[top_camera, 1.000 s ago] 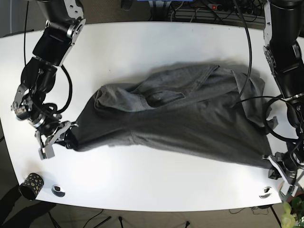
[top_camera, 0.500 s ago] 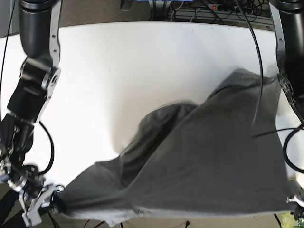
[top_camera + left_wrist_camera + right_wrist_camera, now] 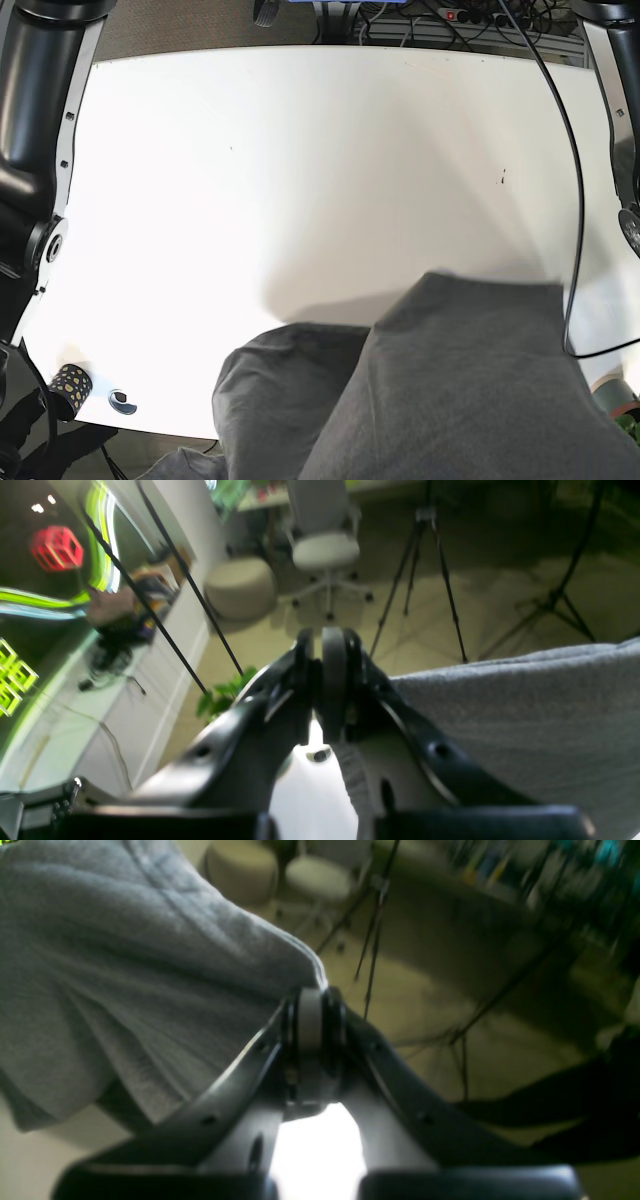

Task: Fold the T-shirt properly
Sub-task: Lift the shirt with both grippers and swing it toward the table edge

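Observation:
The grey T-shirt point(image 3: 450, 390) hangs lifted at the near edge of the white table point(image 3: 300, 170), filling the lower right of the base view. Both grippers are out of the base view. In the left wrist view my left gripper point(image 3: 325, 680) is shut on an edge of the T-shirt point(image 3: 525, 720), which spreads to its right. In the right wrist view my right gripper point(image 3: 312, 1025) is shut on a hem corner of the T-shirt point(image 3: 125, 980), which hangs to its left.
A small dark patterned cup point(image 3: 68, 385) and a round marker point(image 3: 122, 402) sit at the table's near left corner. Arm links rise at the left point(image 3: 40, 120) and right point(image 3: 620, 110) edges. Tripods and a chair point(image 3: 325, 545) stand beyond.
Both grippers have pulled the shirt further toward the near edge and upward, partly out of the base view. The far part of the table is now bare and the shirt has left it.

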`<state>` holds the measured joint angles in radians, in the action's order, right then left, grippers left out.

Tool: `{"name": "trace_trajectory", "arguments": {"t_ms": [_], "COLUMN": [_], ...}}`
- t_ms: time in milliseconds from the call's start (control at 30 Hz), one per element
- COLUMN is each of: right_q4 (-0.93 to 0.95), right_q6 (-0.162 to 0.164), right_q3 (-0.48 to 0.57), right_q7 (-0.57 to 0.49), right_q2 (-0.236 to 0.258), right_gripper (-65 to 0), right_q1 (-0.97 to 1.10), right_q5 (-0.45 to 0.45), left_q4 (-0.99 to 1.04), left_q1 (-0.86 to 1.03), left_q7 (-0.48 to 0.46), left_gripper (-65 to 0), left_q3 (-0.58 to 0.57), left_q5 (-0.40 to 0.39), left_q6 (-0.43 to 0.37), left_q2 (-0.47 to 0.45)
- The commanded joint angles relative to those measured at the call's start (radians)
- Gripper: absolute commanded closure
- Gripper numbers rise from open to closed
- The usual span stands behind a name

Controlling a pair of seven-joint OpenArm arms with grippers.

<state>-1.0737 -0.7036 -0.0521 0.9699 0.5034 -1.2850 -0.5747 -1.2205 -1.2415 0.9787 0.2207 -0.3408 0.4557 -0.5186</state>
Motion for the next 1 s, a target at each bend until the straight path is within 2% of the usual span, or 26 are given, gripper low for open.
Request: {"name": "trace_trajectory", "arguments": {"t_ms": [0,200,333,467,600,833,967], "right_q4": [-0.007,-0.012,-0.016,-0.041,-0.110,-0.227,-0.294], "right_q6": [0.005,0.005,0.005,0.008,0.008,0.008,0.008], "right_q3": [0.008,0.005,-0.009,-0.085,-0.183,-0.323,-0.375], "right_q7": [-0.001,0.036,0.042,0.044,0.060,0.062,0.062], "right_q2": [0.030,0.059,0.096,0.116,0.116,0.110,0.067], "right_gripper": [0.0,0.0,0.0,0.0,0.0,0.0,0.0], "right_q1": [-0.021,-0.021,0.060,0.206,0.374,0.666,0.802], "right_q5": [0.008,0.000,-0.120,-0.215,-0.229,-0.259,-0.275], "left_q4": [-0.009,-0.029,-0.118,-0.230,-0.331,-0.439,-0.466], "left_q1": [-0.034,-0.020,0.093,0.188,0.325,0.573,0.691], "left_q7": [-0.020,0.036,0.050,0.088,0.098,0.098,0.098], "left_gripper": [-0.6,-0.6,-0.6,-0.6,-0.6,-0.6,-0.6], "left_q3": [0.001,0.012,0.047,0.056,0.061,0.145,0.181], "left_q5": [0.004,-0.001,-0.001,-0.001,-0.002,-0.002,-0.002], "left_q6": [-0.008,-0.008,-0.007,-0.007,-0.005,0.013,0.050], "left_q2": [-0.008,-0.008,-0.008,-0.004,-0.004,-0.002,0.004]}}
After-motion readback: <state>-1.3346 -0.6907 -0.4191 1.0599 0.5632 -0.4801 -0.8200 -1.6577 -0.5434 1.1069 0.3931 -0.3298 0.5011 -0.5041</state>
